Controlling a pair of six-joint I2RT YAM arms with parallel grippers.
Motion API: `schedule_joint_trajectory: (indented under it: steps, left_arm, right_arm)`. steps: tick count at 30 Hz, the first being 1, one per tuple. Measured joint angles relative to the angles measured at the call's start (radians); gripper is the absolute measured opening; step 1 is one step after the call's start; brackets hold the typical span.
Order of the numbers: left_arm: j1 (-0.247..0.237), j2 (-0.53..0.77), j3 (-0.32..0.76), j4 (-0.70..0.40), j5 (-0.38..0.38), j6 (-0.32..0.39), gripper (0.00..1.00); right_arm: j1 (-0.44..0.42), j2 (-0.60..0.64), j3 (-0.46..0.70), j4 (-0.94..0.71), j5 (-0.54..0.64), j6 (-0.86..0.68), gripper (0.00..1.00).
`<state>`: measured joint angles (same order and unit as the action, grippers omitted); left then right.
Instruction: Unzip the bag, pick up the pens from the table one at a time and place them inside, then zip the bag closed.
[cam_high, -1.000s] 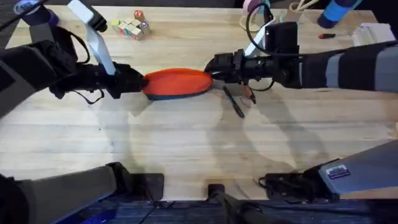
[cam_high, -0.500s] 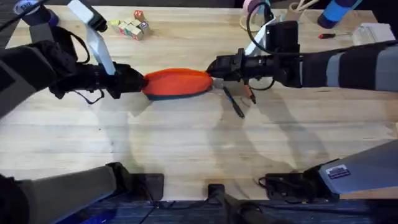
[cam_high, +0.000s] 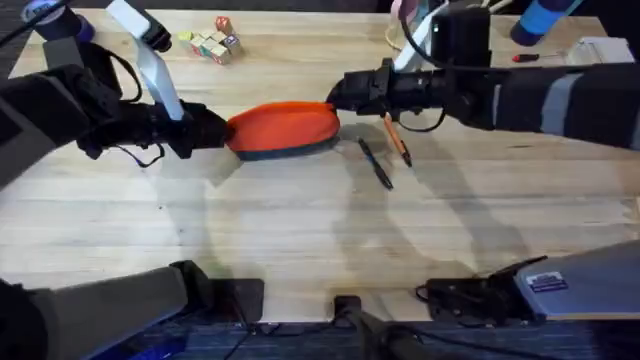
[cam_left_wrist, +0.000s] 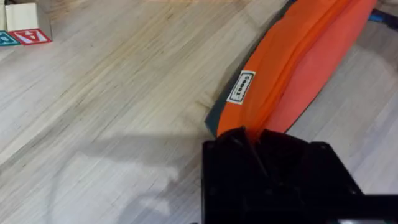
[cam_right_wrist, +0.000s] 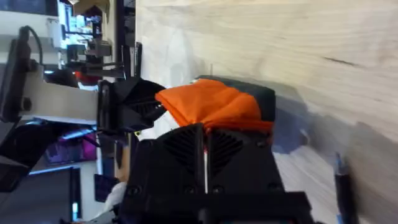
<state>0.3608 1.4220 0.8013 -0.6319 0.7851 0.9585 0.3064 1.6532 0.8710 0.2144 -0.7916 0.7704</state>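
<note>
Orange bag (cam_high: 283, 129), centre frame, is pinched at opposite ends by left gripper (cam_high: 222, 130) and right gripper (cam_high: 335, 100). Its contents cannot be told. Two pens (cam_high: 386, 150) are laid on the table (cam_high: 300, 230) right of it.

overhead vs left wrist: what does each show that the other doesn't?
Overhead alone: the orange pen, lying beside the black one on the table off the bag's right end; the right gripper at that end; a red-handled screwdriver at the far right.
Left wrist alone: the small white label on the bag's side, and the zipper seam running along its top.
Both: the bag, the left gripper clamped on its left end, the letter blocks, an end of the black pen.
</note>
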Motion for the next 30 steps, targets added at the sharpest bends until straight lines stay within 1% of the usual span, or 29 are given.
schedule_joint_trajectory:
  steps: [1, 2, 4, 8, 11, 13, 16, 19, 26, 30]
  left_arm:
    - [0.000, 0.000, 0.000, 0.000, -0.002, 0.000, 0.042]
    - [0.003, 0.000, 0.000, 0.000, -0.010, 0.000, 0.042]
    - [0.003, 0.000, 0.000, 0.000, -0.016, 0.000, 0.042]
    - [0.004, 0.000, 0.000, 0.001, -0.017, 0.000, 0.042]
    - [0.003, 0.000, 0.000, 0.001, -0.012, 0.000, 0.044]
    - [0.003, 0.000, 0.000, 0.001, -0.012, 0.000, 0.043]
    - [0.004, 0.000, 0.000, 0.006, -0.021, 0.000, 0.043]
    - [0.008, 0.000, 0.000, 0.007, -0.027, 0.000, 0.043]
    - [0.008, 0.000, 0.000, 0.005, -0.022, 0.000, 0.043]
    - [0.008, 0.000, 0.000, 0.012, -0.023, 0.000, 0.043]
  right_arm:
    - [0.007, -0.008, 0.011, -0.018, 0.010, -0.010, 0.032]
    - [0.033, -0.018, 0.052, -0.085, 0.041, -0.045, 0.032]
    - [0.050, -0.018, 0.085, -0.153, 0.060, -0.080, 0.032]
    - [0.084, -0.018, 0.171, -0.409, 0.129, -0.183, 0.032]
    - [0.119, -0.018, 0.237, -0.582, 0.211, -0.282, 0.032]
    - [0.147, -0.018, 0.279, -0.642, 0.270, -0.337, 0.032]
    - [0.192, -0.018, 0.337, -0.668, 0.359, -0.404, 0.032]
    - [0.231, -0.018, 0.370, -0.665, 0.440, -0.441, 0.032]
    - [0.319, -0.018, 0.376, -0.704, 0.639, -0.477, 0.030]
    - [0.358, -0.018, 0.376, -0.701, 0.704, -0.492, 0.030]
